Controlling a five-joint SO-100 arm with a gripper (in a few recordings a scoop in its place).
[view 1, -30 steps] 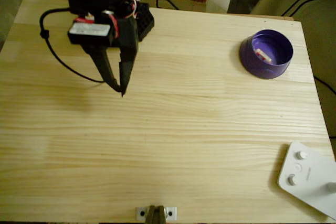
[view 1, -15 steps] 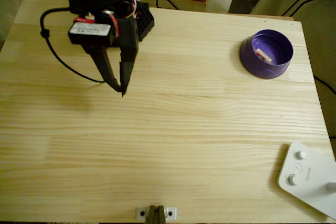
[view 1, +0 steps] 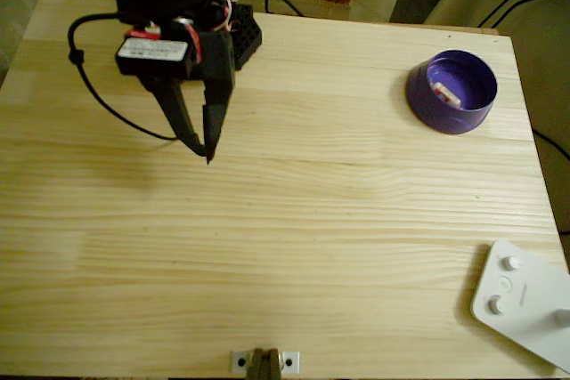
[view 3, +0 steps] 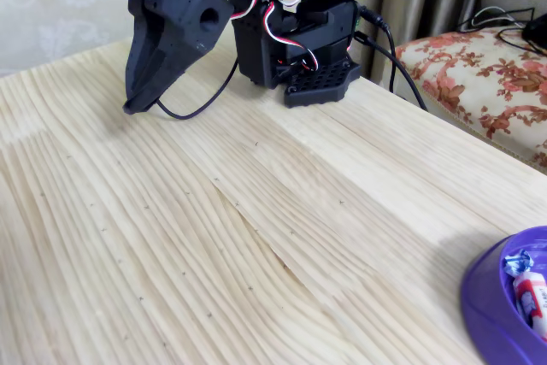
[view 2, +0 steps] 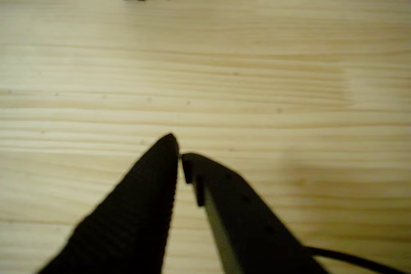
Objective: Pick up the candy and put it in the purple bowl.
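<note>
1. Candy [view 1: 445, 93] lies inside the purple bowl [view 1: 427, 97], on its lighter floor; fixed view shows the white wrapper with red marks and a twisted bluish end [view 3: 532, 290].
2. Purple bowl sits at the far right of the overhead view, near the top edge of the pale wooden bench [view 1: 338, 220]; in the fixed view it is cut off at the lower right corner [view 3: 491, 309].
3. Fingers [view 1: 201, 147] are well apart from the bowl, at upper left in the overhead view, tips pointing down above bare wood.
4. Wrist view: the two black fingers [view 2: 178, 152] are drawn together at the tips, nothing between them.
5. White device with round buttons [view 1: 521, 302] at lower right corner, overhead view.
6. Black cable [view 1: 93, 86] loops beside the arm base.
</note>
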